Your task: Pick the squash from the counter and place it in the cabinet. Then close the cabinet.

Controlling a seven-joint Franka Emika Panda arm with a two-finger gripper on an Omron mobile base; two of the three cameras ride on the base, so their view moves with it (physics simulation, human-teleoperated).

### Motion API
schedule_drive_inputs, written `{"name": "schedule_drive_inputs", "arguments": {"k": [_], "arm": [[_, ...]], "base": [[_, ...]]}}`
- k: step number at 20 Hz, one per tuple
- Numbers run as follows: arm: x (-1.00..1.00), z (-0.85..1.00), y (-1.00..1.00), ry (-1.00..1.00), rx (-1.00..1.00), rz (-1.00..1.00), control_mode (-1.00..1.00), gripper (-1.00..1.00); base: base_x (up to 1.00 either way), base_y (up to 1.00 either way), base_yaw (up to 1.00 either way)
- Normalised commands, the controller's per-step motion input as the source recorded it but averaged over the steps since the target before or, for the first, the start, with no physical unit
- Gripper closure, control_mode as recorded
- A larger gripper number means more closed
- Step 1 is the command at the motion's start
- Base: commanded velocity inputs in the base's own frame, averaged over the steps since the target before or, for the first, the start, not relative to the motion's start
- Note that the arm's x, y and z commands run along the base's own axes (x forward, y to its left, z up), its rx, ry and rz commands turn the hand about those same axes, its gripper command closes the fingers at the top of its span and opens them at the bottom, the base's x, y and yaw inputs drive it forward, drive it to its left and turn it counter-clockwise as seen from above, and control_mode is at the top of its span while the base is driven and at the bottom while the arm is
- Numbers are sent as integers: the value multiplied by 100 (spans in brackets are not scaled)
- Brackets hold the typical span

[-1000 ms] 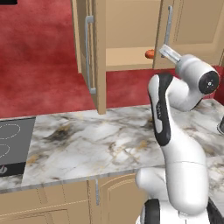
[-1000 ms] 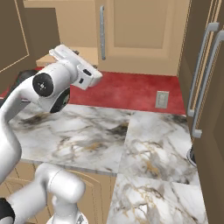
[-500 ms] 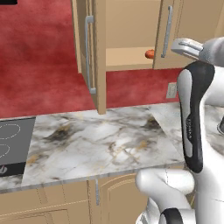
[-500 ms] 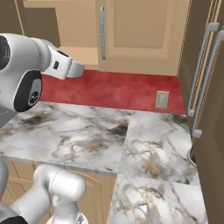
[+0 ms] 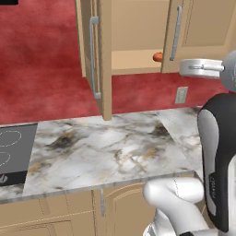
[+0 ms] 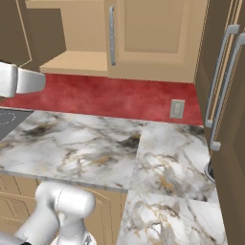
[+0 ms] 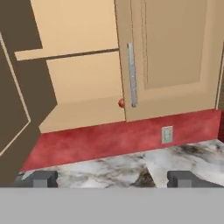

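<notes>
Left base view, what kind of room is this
A rendered kitchen, by the look of it: a marble-patterned counter over tan base cabinets, a black stovetop with white rings at its left end, and a wooden wall cabinet standing open against a red wall.

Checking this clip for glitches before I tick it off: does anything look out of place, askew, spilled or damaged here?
Nothing spilled or damaged. The squash sits on the cabinet's bottom shelf, half hidden behind the right door's edge. The left door stands wide open, which fits a step not yet done. The counter looks undisturbed.
</notes>
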Motion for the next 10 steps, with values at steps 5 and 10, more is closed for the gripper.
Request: {"name": "schedule_drive_inputs", "arguments": {"k": [5,10], "arm": [[-82,1,73,-13,-38,12,-100,-100],[-49,-2,80,-2,-51,19,-100,-100]], "base": [[0,0,0],[0,0,0]]}}
